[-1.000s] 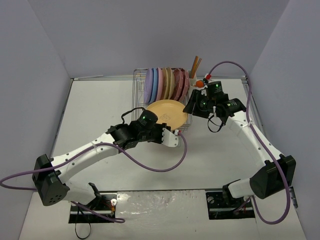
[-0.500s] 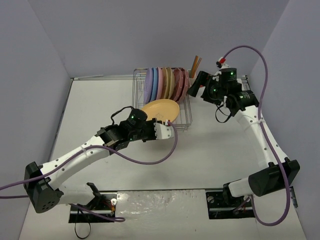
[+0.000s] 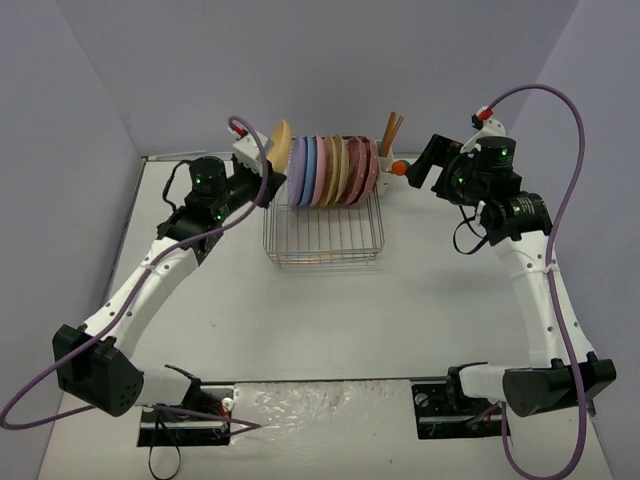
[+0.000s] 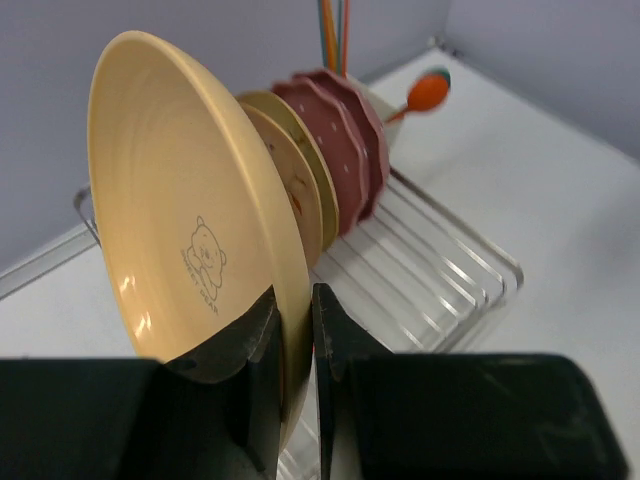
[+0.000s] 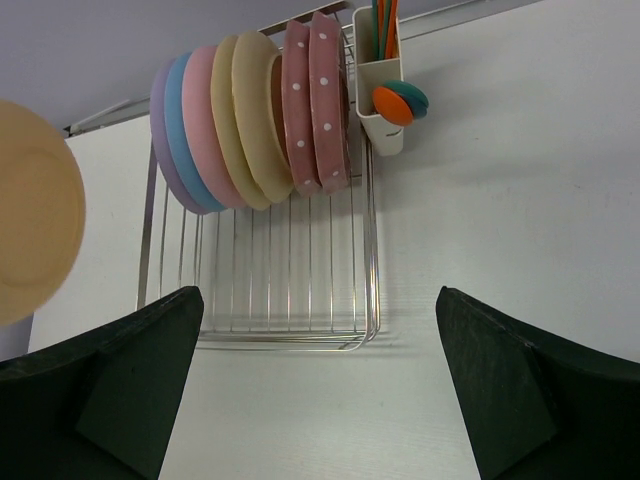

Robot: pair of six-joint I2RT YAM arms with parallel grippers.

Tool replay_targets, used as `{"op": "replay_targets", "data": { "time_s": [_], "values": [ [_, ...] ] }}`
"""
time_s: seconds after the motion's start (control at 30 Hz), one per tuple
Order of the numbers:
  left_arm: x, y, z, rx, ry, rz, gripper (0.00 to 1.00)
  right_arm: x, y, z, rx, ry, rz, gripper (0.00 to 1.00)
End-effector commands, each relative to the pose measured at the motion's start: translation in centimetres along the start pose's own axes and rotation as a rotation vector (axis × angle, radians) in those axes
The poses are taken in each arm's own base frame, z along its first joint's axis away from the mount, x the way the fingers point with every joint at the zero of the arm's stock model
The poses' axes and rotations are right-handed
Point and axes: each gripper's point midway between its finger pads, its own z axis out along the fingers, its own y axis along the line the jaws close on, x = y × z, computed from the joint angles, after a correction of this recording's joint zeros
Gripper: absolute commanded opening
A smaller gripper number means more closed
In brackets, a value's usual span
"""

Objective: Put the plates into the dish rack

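The dish rack is sitting in the middle of the table, ahead of your two arms, its near half showing bare wire. Across its far half, a row of plates is standing on edge, beginning with the lavender plate at the left, then blue, pink, two beige ones and two scalloped dark-pink ones with white dots. Your left gripper is clenching the lower rim of the orange-yellow plate, holding it upright just left of the lavender plate and apart from it. Your right gripper is hovering with fingers spread wide, gripping nothing, to the right of the white utensil cup at the rack's far right corner.
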Motion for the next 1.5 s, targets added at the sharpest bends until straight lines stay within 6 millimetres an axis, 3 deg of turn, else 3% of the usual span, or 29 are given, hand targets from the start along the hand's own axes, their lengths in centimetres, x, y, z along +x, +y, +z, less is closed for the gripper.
{"op": "replay_targets", "data": {
  "time_s": [0.0, 0.1, 0.17, 0.37, 0.63, 0.9, 1.17, 1.33, 1.47],
  "values": [
    [-12.4, 2.9, -0.4, 0.023, -0.405, -0.197, 0.0, 0.6, -0.2, 0.3, -0.009, -0.01, -0.016, 1.0],
    [-13.9, 5.9, 0.6, 0.008, -0.48, -0.305, 0.0, 0.9, -0.5, 0.1, -0.001, -0.008, -0.021, 1.0],
    [-13.7, 7.3, 1.7, 0.006, -0.492, -0.366, 0.0, 1.1, -0.6, 0.1, 0.003, -0.007, -0.024, 1.0],
    [-13.3, 9.2, 4.5, 0.017, -0.515, -0.486, 0.0, 1.3, -1.3, -0.2, 0.022, -0.013, -0.04, 1.0],
    [-9.7, 10.6, 8.2, 0.013, -0.423, -0.518, 0.0, 2.0, -2.1, -0.2, 0.037, -0.001, -0.061, 1.0],
    [-4.4, 11.6, 11.0, -0.011, -0.324, -0.575, 0.0, 2.4, -2.8, -0.2, 0.057, 0.003, -0.077, 1.0],
    [0.4, 12.0, 12.4, -0.04, -0.22, -0.599, 0.0, 3.0, -3.3, 0.2, 0.068, 0.02, -0.077, 1.0],
    [2.4, 11.8, 12.8, -0.063, -0.163, -0.576, 0.0, 3.3, -3.5, 0.4, 0.073, 0.029, -0.077, 1.0],
    [2.9, 11.1, 13.0, -0.026, -0.169, -0.605, 0.0, 3.6, -3.6, 0.4, 0.072, 0.036, -0.075, 1.0]
  ]
}}
